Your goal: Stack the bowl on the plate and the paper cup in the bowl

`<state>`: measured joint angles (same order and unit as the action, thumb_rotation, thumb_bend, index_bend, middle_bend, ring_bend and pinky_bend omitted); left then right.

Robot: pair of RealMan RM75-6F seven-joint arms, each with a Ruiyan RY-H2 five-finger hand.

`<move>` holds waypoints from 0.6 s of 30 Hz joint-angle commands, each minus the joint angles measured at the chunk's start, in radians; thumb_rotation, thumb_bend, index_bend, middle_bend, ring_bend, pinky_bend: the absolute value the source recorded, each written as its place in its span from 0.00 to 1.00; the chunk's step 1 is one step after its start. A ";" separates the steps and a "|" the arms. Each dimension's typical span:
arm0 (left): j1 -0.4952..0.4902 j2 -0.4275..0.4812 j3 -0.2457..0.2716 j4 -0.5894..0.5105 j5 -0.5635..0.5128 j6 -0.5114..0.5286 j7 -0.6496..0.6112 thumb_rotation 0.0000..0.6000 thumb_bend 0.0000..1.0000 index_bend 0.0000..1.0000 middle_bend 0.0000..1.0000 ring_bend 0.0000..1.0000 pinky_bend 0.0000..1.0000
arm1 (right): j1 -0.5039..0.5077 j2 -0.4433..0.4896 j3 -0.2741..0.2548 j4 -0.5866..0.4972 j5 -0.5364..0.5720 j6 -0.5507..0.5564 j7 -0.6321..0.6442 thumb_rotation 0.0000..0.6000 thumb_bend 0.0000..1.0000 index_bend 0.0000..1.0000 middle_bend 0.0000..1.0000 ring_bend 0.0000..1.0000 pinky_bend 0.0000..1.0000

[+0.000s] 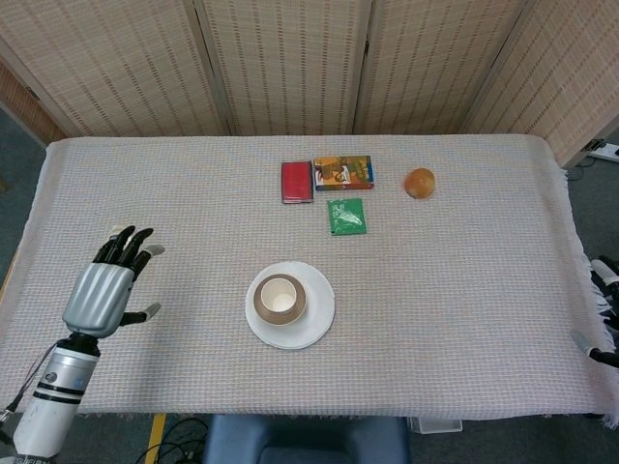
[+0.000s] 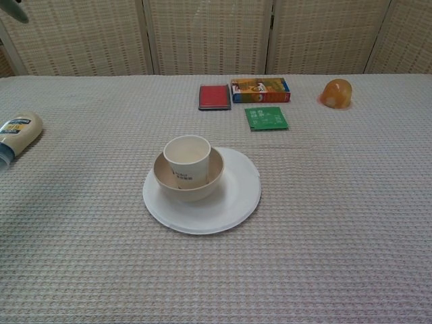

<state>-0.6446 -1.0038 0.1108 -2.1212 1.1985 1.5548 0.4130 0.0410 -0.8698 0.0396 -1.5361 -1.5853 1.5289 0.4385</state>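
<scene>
A white paper cup [image 1: 280, 297] [image 2: 187, 159] stands upright in a tan bowl [image 1: 264, 311] [image 2: 164, 181]. That bowl sits on a white plate [image 1: 317, 319] [image 2: 233, 196] at the table's near middle. My left hand [image 1: 104, 287] hovers far to the left of the stack with fingers spread and nothing in it. The chest view catches only one fingertip [image 2: 13, 8] of it in the top left corner. Parts of my right hand [image 1: 602, 314] peek in at the right edge of the head view, too little to tell how it stands.
A mayonnaise bottle [image 2: 17, 132] lies at the left; the left hand hides it in the head view. At the back lie a red case [image 1: 296, 181], a colourful box [image 1: 343, 172], a green packet [image 1: 345, 216] and an orange object [image 1: 419, 182].
</scene>
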 commanded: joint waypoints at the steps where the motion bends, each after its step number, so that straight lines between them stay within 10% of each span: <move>1: 0.139 0.000 0.068 0.133 0.142 0.090 -0.174 1.00 0.15 0.24 0.13 0.00 0.19 | 0.005 -0.014 -0.009 -0.040 -0.016 -0.008 -0.095 1.00 0.26 0.02 0.03 0.00 0.00; 18: 0.373 -0.124 0.055 0.450 0.202 0.067 -0.397 1.00 0.15 0.13 0.09 0.00 0.19 | 0.012 -0.057 -0.005 -0.142 0.049 -0.056 -0.351 1.00 0.26 0.02 0.03 0.00 0.00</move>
<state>-0.2841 -1.1174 0.1704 -1.6827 1.4091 1.6388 0.0290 0.0493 -0.9204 0.0351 -1.6706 -1.5400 1.4799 0.1001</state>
